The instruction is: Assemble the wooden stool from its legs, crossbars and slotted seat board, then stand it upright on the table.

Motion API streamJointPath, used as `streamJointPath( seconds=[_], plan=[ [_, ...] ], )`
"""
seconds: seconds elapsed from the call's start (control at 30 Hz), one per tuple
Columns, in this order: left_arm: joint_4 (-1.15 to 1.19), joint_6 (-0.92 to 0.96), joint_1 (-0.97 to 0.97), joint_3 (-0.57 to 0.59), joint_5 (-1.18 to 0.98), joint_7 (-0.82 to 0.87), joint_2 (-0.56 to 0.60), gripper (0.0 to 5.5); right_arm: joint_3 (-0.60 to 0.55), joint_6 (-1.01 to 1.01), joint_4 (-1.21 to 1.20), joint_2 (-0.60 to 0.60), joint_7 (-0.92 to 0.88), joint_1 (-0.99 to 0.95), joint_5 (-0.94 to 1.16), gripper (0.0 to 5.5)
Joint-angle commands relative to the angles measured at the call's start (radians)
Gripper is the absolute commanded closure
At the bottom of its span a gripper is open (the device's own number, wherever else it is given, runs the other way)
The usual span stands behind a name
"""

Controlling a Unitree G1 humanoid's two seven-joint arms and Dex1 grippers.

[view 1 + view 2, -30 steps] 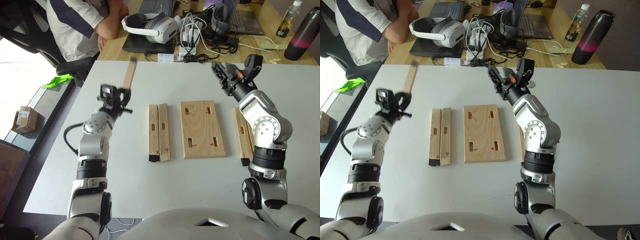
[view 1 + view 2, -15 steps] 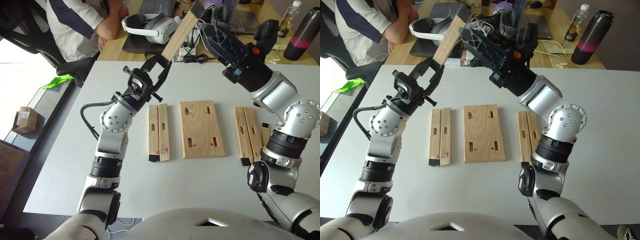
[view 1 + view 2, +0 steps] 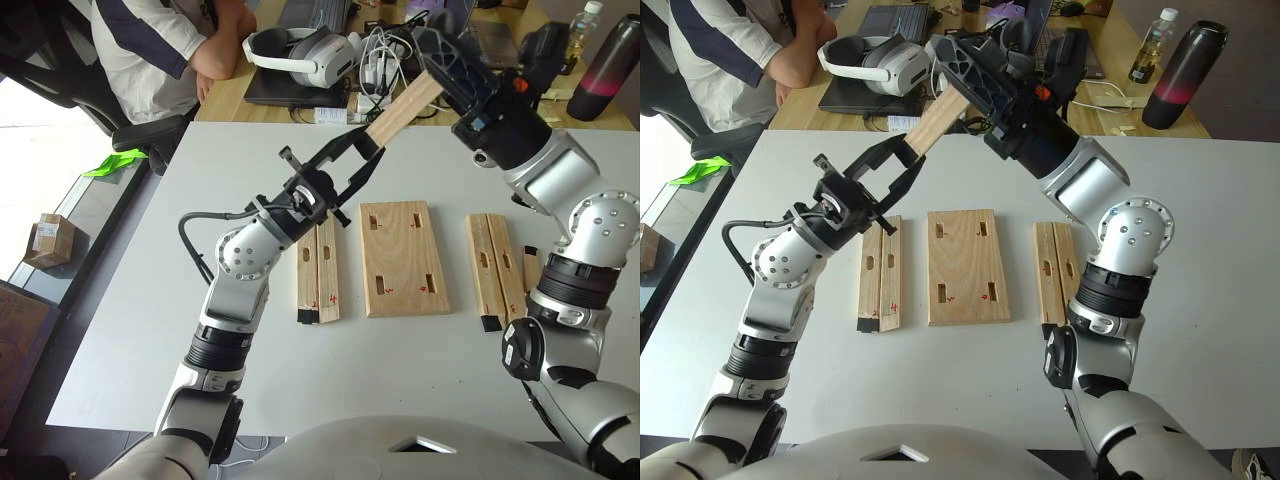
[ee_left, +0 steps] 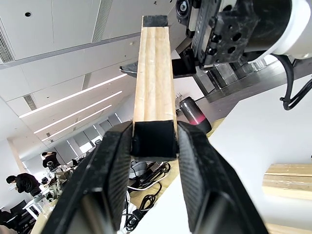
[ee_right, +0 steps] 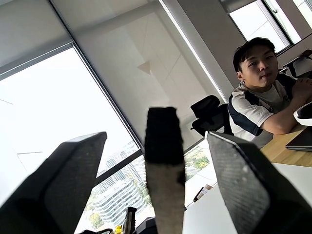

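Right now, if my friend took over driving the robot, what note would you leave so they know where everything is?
Left pincer: shut on one end of a wooden bar, held up over the table.
Right pincer: open, with a finger on either side of the bar's far end, not gripping.
On the table: the seat board lies flat in the middle, with the left pair of bars and the right pair of bars beside it.
Done: nothing is joined yet.
Left: probably hand the bar over, then join every part and stand the stool upright.
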Motion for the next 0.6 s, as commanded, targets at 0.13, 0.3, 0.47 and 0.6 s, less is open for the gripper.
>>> streamJointPath(
  seconds=[0.13, 0.3, 0.47, 0.6],
  plan=[
    [0.002, 0.007, -0.001, 0.002, 0.006, -0.005, 0.005, 4.21, 0.013, -0.009, 0.012, -0.015, 0.0, -0.018, 0.022, 3.11],
    [0.008, 0.005, -0.005, 0.012, 0.003, -0.003, 0.009, 4.21, 0.001, -0.019, 0.022, -0.023, -0.006, -0.011, 0.031, 4.17],
    [0.009, 0.002, -0.003, 0.015, 0.003, -0.004, 0.01, 4.21, -0.007, -0.038, 0.022, -0.02, -0.016, -0.006, 0.041, 5.01],
    [0.006, -0.004, -0.008, 0.011, 0.003, -0.008, 0.008, 4.21, -0.003, -0.04, 0.013, -0.01, -0.029, -0.001, 0.057, 5.1]
  ],
)
